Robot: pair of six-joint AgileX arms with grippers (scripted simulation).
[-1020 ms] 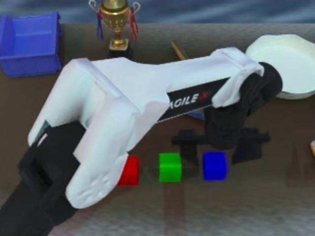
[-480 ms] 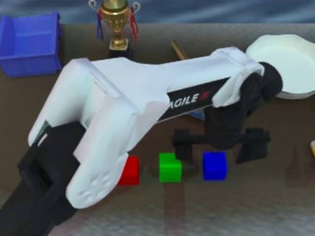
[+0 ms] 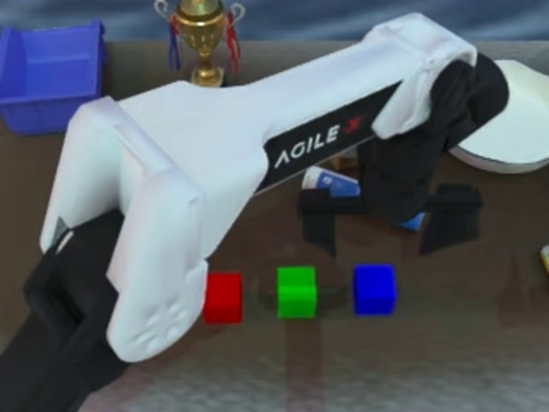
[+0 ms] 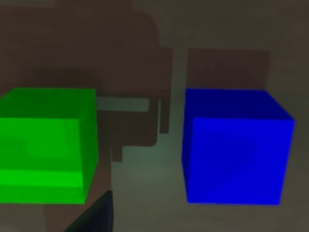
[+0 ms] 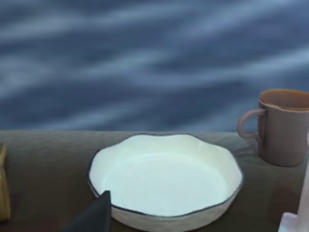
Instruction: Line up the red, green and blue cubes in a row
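Three small cubes on the table [image 3: 446,360], one of each colour, plain and equal in size: red cube [image 3: 224,298] on the left, green cube [image 3: 297,292] in the middle, blue cube [image 3: 375,288] on the right, all in one straight row across the near half, apart from one another with gaps between. The left wrist view sits close over the green and blue pair, bright faces, sharp edges. The left end effector [image 3: 390,219] hangs just beyond the row, on its far side, fingers spread wide and released, gripping nothing. One blue bin [image 3: 51,77] far left, one gold trophy [image 3: 202,39] at the far edge, one white dish [image 3: 515,129] far right, one mug [image 5: 282,126] beside that dish in the right wrist view. Right end effector: can't tell from here
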